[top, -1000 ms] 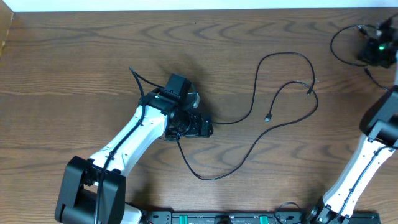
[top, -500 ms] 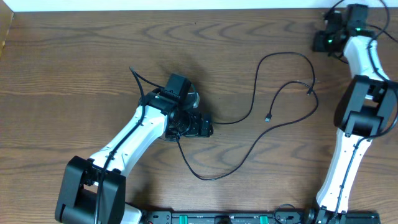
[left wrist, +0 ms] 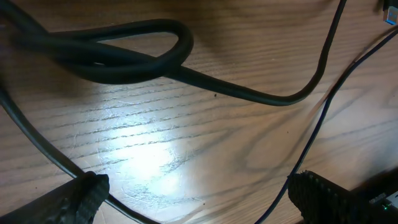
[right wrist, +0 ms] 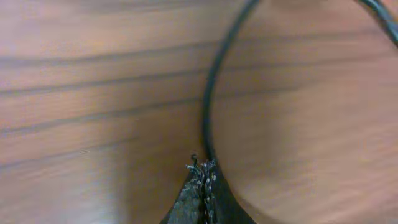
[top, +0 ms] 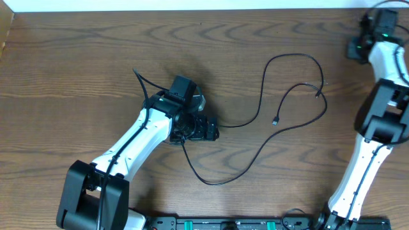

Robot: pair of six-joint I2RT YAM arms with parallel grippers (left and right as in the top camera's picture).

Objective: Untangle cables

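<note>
A thin black cable [top: 215,183] winds in loose loops across the middle of the table, with a small plug end [top: 275,121]. My left gripper [top: 204,130] is low over the cable's left end. In the left wrist view it [left wrist: 199,202] is wide open, with a looped black cable [left wrist: 130,59] and a thinner cord [left wrist: 311,143] on the wood between and ahead of the fingers. My right gripper [top: 354,48] is at the far right corner. In the right wrist view its jaws [right wrist: 203,171] are shut on a black cable [right wrist: 211,93]. No white cable is in view.
The table is dark wood [top: 77,57] with a white far edge [top: 192,5]. The right arm's white links [top: 367,153] run along the right side. A black rail [top: 236,223] lies along the front edge.
My right arm has swung about the far right corner, first left and now back to the right. The left arm and the cable on the table have not moved.
</note>
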